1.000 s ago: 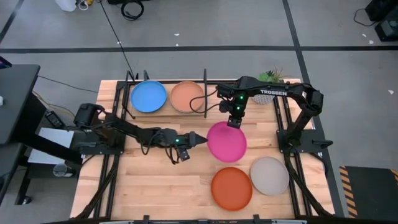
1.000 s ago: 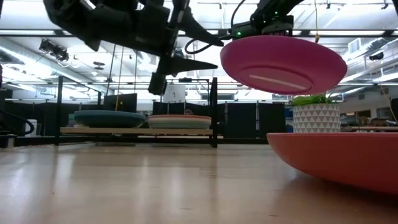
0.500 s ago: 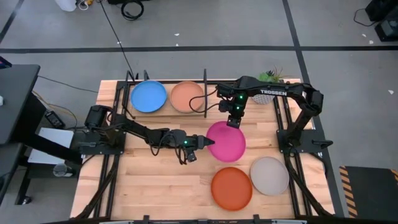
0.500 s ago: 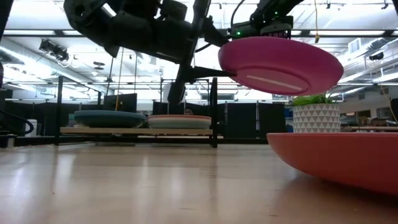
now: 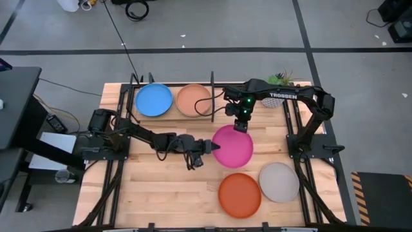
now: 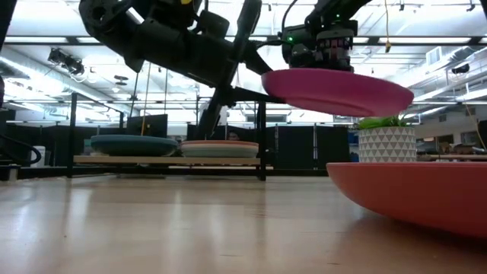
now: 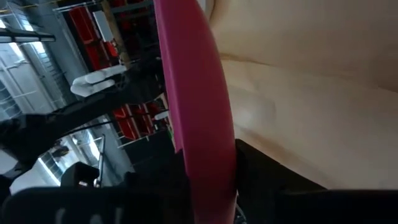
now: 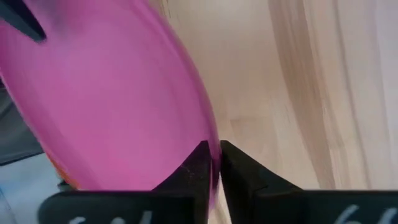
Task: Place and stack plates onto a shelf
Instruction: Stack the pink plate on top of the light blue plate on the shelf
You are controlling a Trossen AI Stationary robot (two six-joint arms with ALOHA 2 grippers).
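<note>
The magenta plate (image 5: 235, 148) hangs in the air over the table's middle, roughly level in the low view (image 6: 335, 87). My right gripper (image 5: 241, 127) is shut on its far rim. My left gripper (image 5: 209, 147) reaches in from the table's left and is shut on the plate's left rim. The black shelf (image 5: 212, 96) stands at the far edge. Its two bays hold a bright blue plate (image 5: 154, 100) and a peach plate (image 5: 194, 100). An orange plate (image 5: 239, 194) and a grey plate (image 5: 279, 182) lie flat on the table near its front edge. My left gripper has the plate's left rim (image 7: 205, 149) between its two fingers, one finger (image 7: 267, 180) against each face. It comes in level from the table's left. The plate is clear of the table. My right gripper pinches the plate's far rim (image 8: 211, 134) between its two fingertips, coming from above and pointing down. The plate extends from the fingers toward the near edge, lifted clear.
A small potted plant (image 5: 281, 80) stands at the far right beside the shelf, its white pot (image 6: 386, 144) behind the orange plate (image 6: 426, 198). Bare wood lies left of centre and below the raised plate. The arm mounts flank the table.
My left gripper moved toward the table's right until the magenta plate's left rim came between its fingers. The plate, held by my right gripper, tipped from a slant to nearly level and shifted slightly left. My right gripper stayed over the far rim.
</note>
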